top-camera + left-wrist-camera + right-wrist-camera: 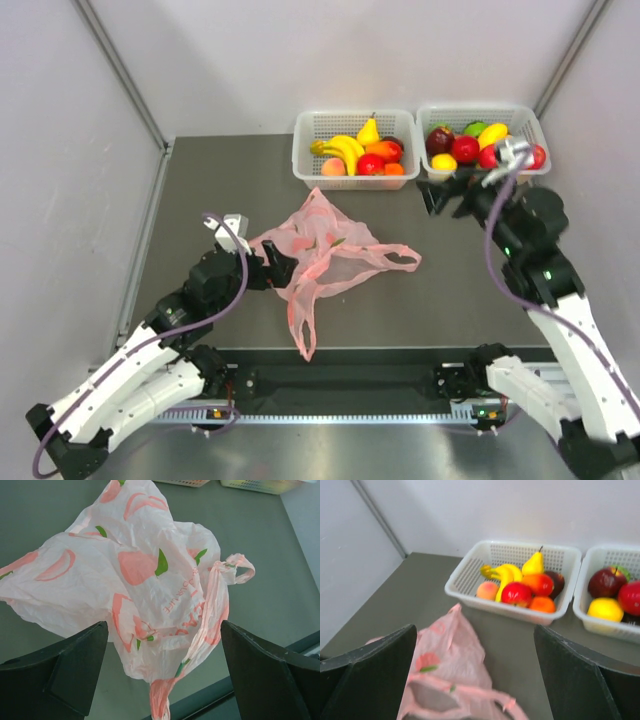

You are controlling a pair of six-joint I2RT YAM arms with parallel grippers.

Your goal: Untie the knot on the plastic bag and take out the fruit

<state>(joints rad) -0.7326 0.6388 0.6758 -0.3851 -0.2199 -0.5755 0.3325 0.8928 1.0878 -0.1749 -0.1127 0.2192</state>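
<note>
My left hand (277,263), spread, meets the limp plastic bag (322,248) on the surface (220,190). My right hand (450,196), also spread, hovers before the right basket (478,108). The fruit (370,163) sits in the left basket (301,150).

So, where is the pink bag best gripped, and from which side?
Probably its handle loop trailing toward the near edge: a narrow bunched strip lying clear of the crumpled body of the plastic bag. Come from above, fingers across the strip.
</note>
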